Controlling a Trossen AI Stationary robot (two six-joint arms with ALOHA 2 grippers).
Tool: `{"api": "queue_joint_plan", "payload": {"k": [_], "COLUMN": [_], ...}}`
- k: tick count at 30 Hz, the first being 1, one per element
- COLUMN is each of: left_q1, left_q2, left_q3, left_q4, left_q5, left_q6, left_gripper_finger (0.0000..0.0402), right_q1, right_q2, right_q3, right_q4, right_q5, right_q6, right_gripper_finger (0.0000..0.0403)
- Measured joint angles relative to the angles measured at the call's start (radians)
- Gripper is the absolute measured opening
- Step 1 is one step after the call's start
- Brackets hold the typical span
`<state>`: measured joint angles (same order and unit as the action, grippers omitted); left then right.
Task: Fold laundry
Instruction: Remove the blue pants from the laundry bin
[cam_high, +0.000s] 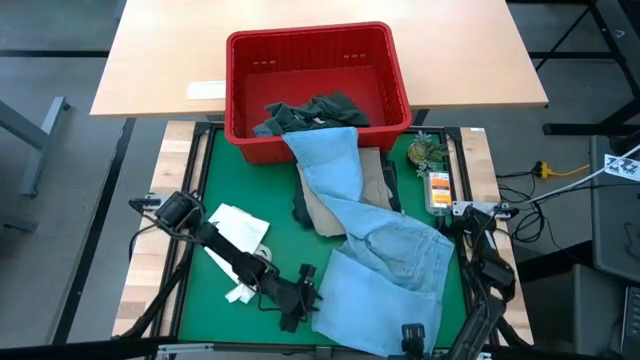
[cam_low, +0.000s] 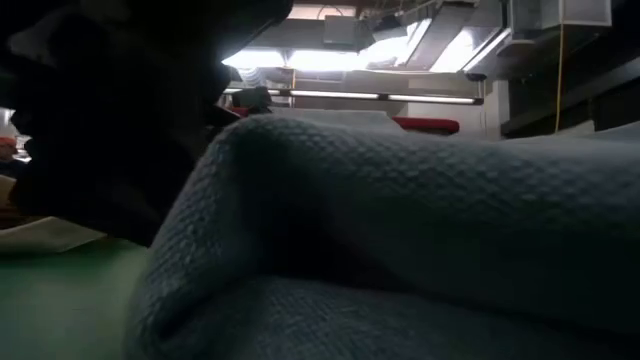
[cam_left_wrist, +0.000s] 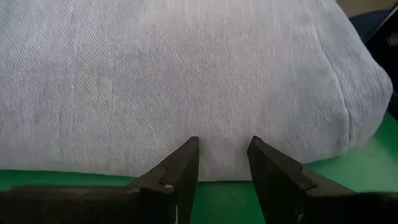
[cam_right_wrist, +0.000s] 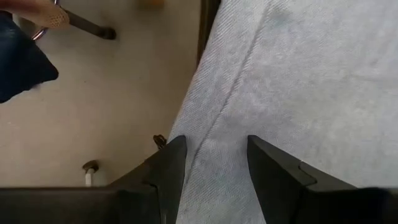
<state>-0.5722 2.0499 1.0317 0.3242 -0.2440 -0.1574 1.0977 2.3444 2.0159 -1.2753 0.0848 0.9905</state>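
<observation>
A light blue garment (cam_high: 385, 250) runs from the red basket (cam_high: 390, 90) across the green mat (cam_high: 255, 185) to the table's near right, over a beige piece (cam_high: 325, 210). It fills the lower right of the low view (cam_low: 420, 230). A dark green-grey piece (cam_high: 320, 110) lies in the basket. My left gripper (cam_high: 308, 295) is open and low on the mat, its fingertips (cam_left_wrist: 224, 146) at the blue garment's left edge (cam_left_wrist: 217, 165). My right gripper (cam_high: 410, 335) is open and points down over the garment's near edge (cam_right_wrist: 205, 149), which overhangs the table.
A white cloth piece (cam_high: 240, 228) lies on the mat by the left arm. A small green plant-like thing (cam_high: 428, 152) and an orange item (cam_high: 438, 190) sit at the mat's right edge. A wooden table (cam_high: 160, 60) stands beyond the basket. Floor (cam_right_wrist: 112, 112) shows past the near edge.
</observation>
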Motion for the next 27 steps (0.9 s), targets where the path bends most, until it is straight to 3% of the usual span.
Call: {"api": "queue_joint_plan", "payload": {"k": [13,21,27], "left_q1": [-0.012,-0.003,0.032], "left_q2": [-0.036,-0.161,-0.187], "left_q3": [-0.002,-0.003,-0.002], "left_q4": [-0.087,-0.060,0.099], "left_q5": [0.028,-0.004,-0.034], "left_q6": [0.007,0.011,0.084], "left_gripper_finger": [0.0136,0.0136,0.0137], "right_q1": [0.002,0.002,-0.013], "right_q2": [0.001,0.000,-0.019], "right_q3": [0.060,0.231,0.251], "right_q4": [-0.043,-0.300,-0.298], "right_q5": [-0.089,0.005,0.115], "right_q6": [-0.011,0.001,-0.029], "right_gripper_finger": [0.0172,0.0172,0.0172]}}
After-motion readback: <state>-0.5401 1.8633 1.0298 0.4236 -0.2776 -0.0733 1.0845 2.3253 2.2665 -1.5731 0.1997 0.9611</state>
